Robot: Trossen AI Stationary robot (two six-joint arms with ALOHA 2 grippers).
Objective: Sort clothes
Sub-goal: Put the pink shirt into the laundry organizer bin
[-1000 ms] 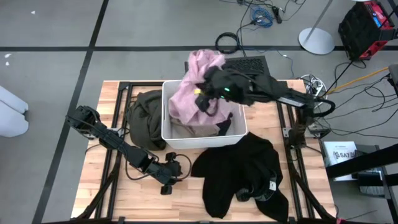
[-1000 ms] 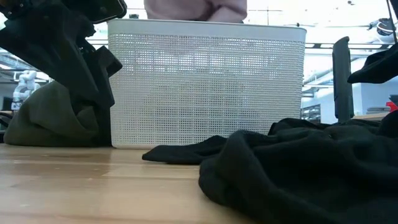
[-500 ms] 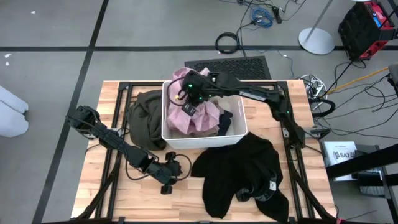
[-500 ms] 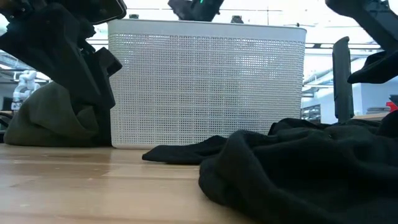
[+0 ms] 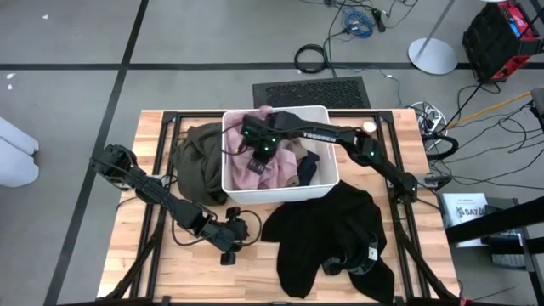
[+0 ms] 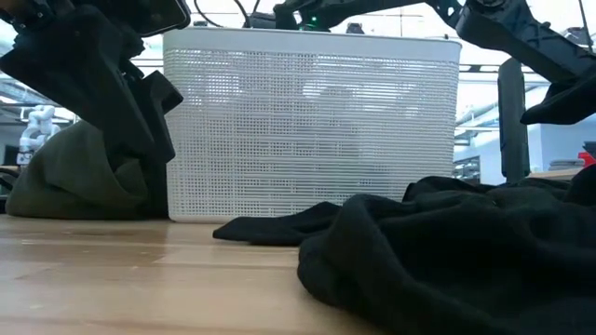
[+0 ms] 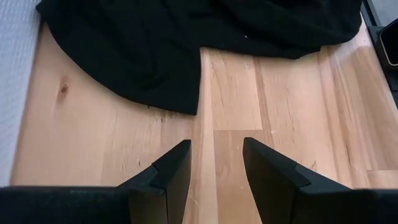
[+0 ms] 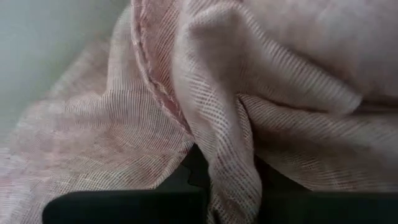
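Right arm stretches from its base at the right edge of the high view leftward across the white bin [image 5: 323,181], forearm nearly level, wrist dipped inside the bin's upper-left part. Right gripper [image 5: 259,150] sits down in the pink garment [image 5: 255,170]; in the right wrist view a fold of pink fabric [image 8: 236,143] is pinched between the two dark fingers, so the gripper is clamped on it.

Pink garment lies heaped in the left half of the bin, a bit draped over the far rim. A dark garment [image 5: 308,167] shows in the bin's right half.

Left arm runs low from the left edge toward lower centre of the high view, elbow folded, resting near the table. Left gripper [image 7: 214,177] has its fingers parted over bare wood, holding nothing, just short of the black garment [image 5: 327,238] spread at lower right.

Olive-green garment [image 5: 197,161] is bunched against the bin's left wall.
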